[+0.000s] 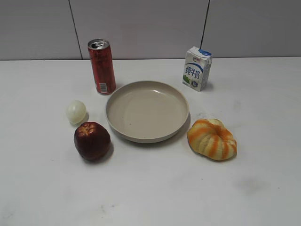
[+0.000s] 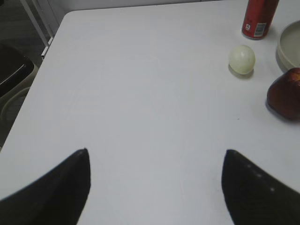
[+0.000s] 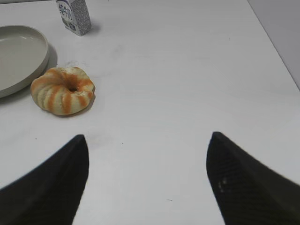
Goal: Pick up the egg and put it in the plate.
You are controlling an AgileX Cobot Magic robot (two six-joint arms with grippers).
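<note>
While left pincer gapes, egg lies far ahead-right, untouched

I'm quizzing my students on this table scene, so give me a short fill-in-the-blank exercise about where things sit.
1. The egg lies on the table, just behind the ____.
2. The plate holds ____.
3. The carton stands behind the plate, to the right of the red ____.
4. Both the left gripper and the right gripper have their jaws ____.

Missing words: apple; nothing; can; open
</note>
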